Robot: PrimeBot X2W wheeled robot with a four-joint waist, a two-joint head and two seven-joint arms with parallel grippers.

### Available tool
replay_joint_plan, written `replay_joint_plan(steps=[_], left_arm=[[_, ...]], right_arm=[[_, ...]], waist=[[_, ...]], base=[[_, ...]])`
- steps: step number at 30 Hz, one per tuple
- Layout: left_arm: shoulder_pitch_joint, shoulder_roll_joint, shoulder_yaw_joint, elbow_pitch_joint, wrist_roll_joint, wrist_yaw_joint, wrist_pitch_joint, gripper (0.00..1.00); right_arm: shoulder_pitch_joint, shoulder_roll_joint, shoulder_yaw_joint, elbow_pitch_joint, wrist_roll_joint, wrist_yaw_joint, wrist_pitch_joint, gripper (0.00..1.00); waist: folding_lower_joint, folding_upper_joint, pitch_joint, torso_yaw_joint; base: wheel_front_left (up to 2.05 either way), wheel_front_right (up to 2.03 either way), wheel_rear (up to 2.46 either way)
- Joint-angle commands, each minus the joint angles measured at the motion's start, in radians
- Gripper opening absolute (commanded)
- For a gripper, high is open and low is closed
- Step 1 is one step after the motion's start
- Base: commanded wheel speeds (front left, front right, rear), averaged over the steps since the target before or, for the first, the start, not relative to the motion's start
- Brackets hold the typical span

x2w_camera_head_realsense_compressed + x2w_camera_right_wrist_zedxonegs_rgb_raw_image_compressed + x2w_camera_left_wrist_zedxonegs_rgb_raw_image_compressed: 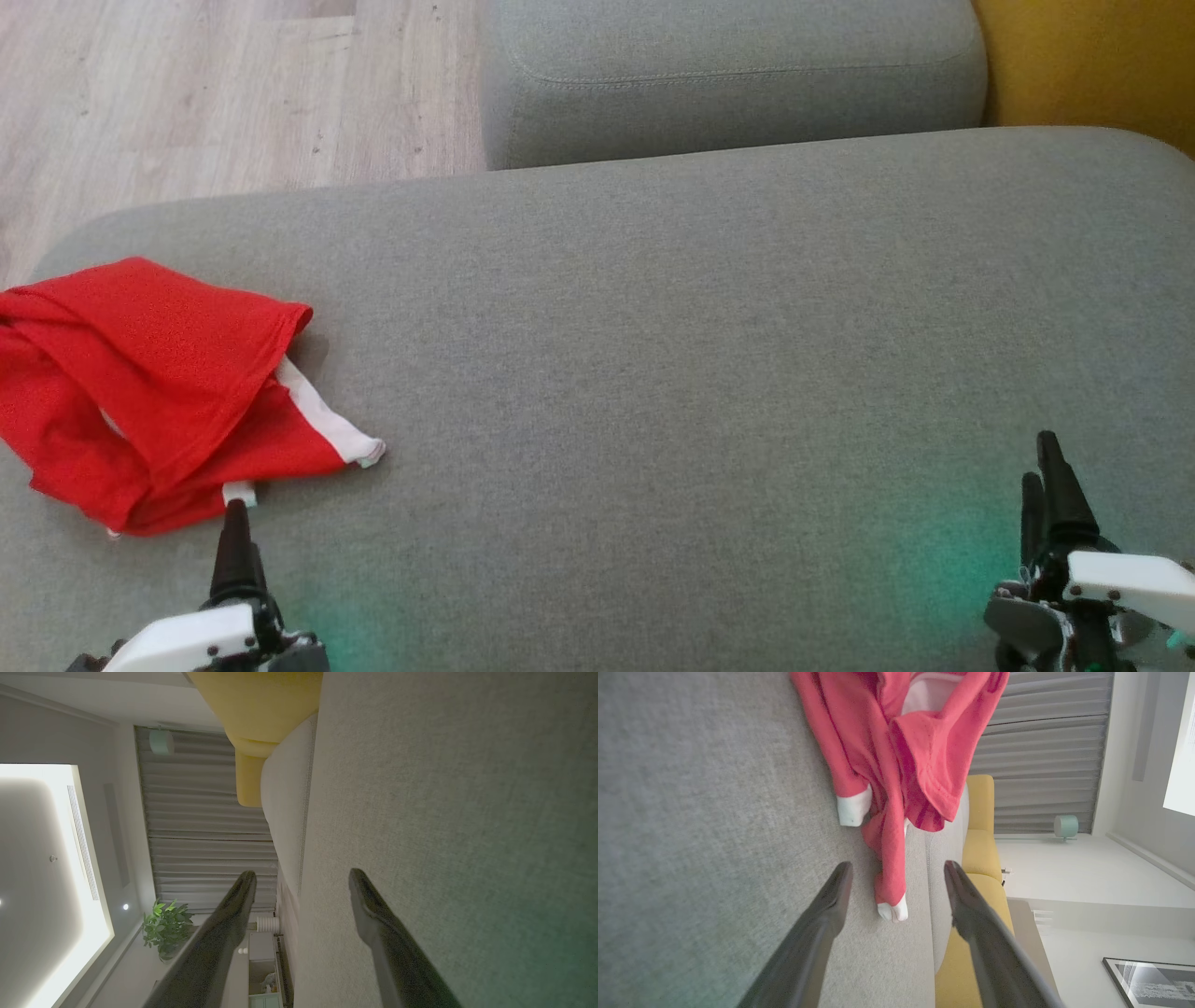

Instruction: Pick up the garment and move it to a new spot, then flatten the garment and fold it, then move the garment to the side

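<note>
Upper left of the head view: pale wood floor [187, 93]. Below it, at the left edge of the frame, a red garment [140, 373], crumpled and loosely doubled over itself, lying on the wide grey seat cushion [653, 373]. White trim [327, 420] along its right-hand edge, running down to a corner at middle left.

Lower left: left gripper [235, 523], seen edge-on, dark tip just at the garment's lower hem beside a small white tab; contact not clear from here.

Upper middle: a second grey cushion [728, 75] behind the seat. Lower right: right gripper [1038, 462], well apart from the garment, over bare cushion with a faint green glow [934, 551] to its left. Upper right corner: yellow upholstery [1092, 56].

Left wrist view, from the left: grey seat cushion [691, 812], then the garment [887, 742] hanging into the upper middle of the frame, one white cuff [853, 807] at its left side and another [893, 912] lower down, lying between the fingers. Left gripper [897, 870] spread wide, holding nothing. Grey curtain [1045, 742] at upper right.

Right wrist view, from the left: potted plant [166, 926] at lower left, right gripper [302, 876] at bottom middle, likewise spread wide and holding nothing, seat cushion [467, 812] across the right half.
</note>
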State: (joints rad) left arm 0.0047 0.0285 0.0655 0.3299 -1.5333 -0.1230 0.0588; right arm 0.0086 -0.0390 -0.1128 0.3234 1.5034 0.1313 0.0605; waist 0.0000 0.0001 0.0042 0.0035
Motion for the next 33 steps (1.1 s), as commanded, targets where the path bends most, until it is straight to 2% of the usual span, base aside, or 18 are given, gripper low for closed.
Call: replay_joint_plan(steps=[1, 11, 24, 33], left_arm=[[-0.043, 0.009, 0.011, -0.038, 0.025, -0.001, -0.010, 1.00], [-0.059, 0.010, 0.024, -0.092, 0.148, 0.020, -0.040, 1.00], [-0.072, 0.011, -0.006, -0.203, 0.335, 0.092, -0.075, 1.00], [-0.082, 0.012, -0.064, -0.248, 0.507, 0.100, -0.101, 1.00]], right_arm=[[-0.045, -0.004, -0.001, -0.040, -0.032, 0.000, -0.011, 1.00], [-0.049, -0.005, 0.015, -0.095, -0.239, 0.000, -0.040, 1.00], [-0.054, -0.006, 0.055, -0.153, -0.456, 0.000, -0.076, 1.00], [-0.056, -0.006, 0.090, -0.181, -0.617, 0.000, -0.102, 1.00]], waist=[[0.0000, -0.0001, 0.000, 0.001], [0.0000, -0.0001, 0.001, 0.004], [0.0000, -0.0001, 0.007, -0.001], [0.0000, -0.0001, 0.013, -0.005]], base=[[0.00, 0.00, 0.00], [0.00, 0.00, 0.00], [0.00, 0.00, 0.00], [0.00, 0.00, 0.00]])
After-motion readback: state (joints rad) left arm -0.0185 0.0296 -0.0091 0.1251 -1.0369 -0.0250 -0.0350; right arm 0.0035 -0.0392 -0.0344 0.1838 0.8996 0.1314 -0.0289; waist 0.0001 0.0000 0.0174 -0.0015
